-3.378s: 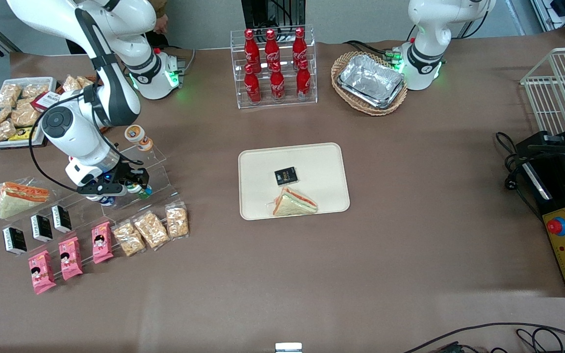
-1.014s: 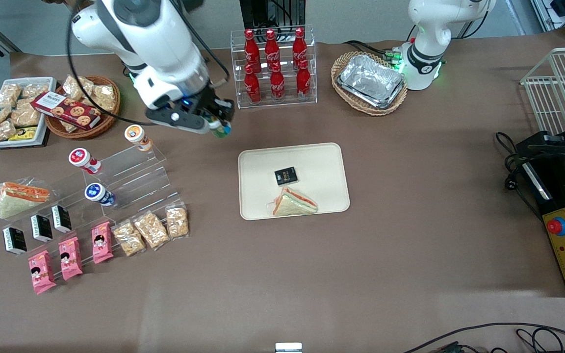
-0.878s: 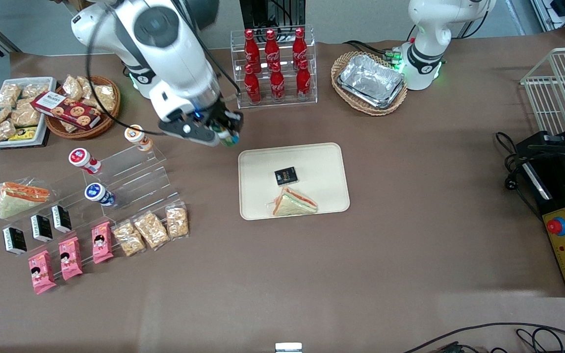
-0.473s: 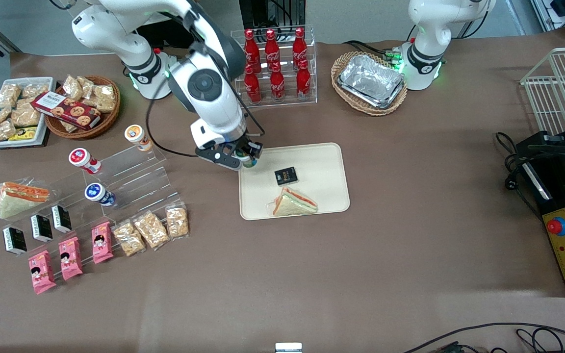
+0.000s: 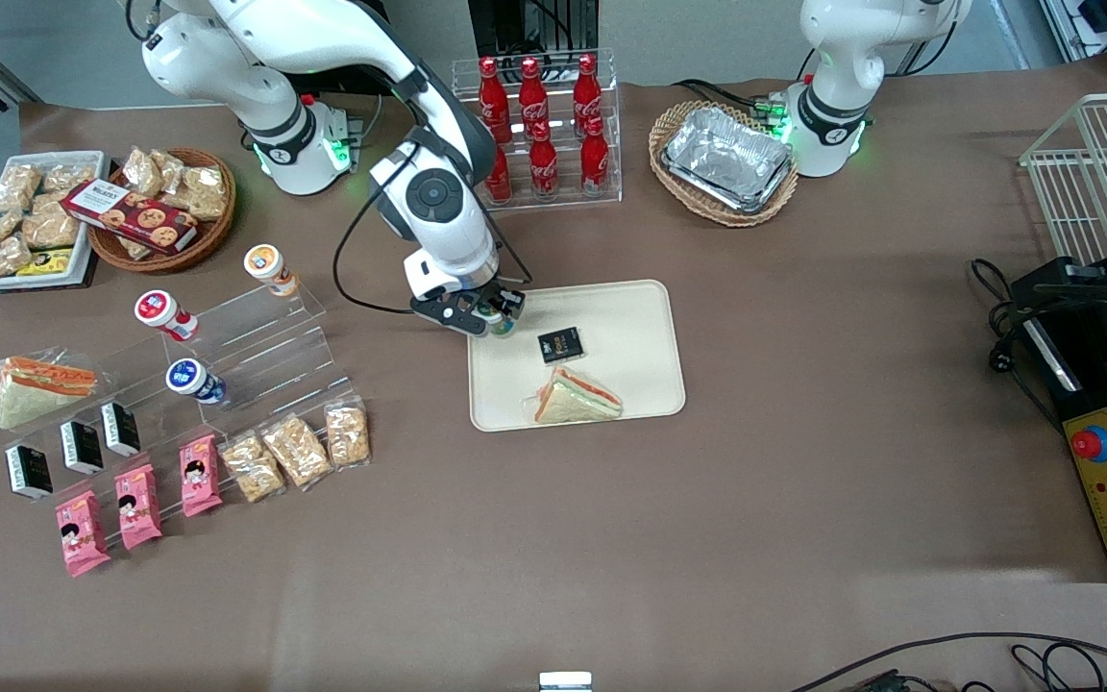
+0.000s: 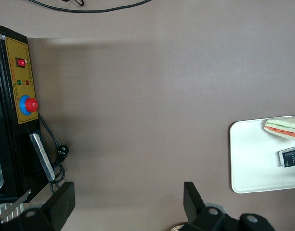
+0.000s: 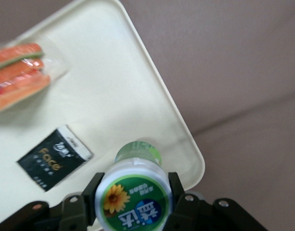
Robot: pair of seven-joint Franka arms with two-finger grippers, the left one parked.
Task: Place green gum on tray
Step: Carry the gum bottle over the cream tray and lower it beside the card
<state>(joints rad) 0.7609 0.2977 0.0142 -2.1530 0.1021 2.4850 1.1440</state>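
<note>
Gum over the tray corner, release to come

The gripper [image 5: 489,321] hangs just above centre in the front view, low over the tray [image 5: 630,384], fingers clamped on the green gum [image 5: 499,325]. In the wrist view the green gum [image 7: 134,197] sits squeezed between the two pads, lid facing the camera, long axis running roughly straight down toward the tray's [image 7: 109,72] cream floor near a rounded corner. The pickup and carry look done; what remains appears to be the last bit of lowering and letting go. Whether its base touches yet cannot be told. Just beside it lies a small black packet [image 7: 54,157], with a wrapped sandwich [image 5: 577,397] nearer the front camera.
</note>
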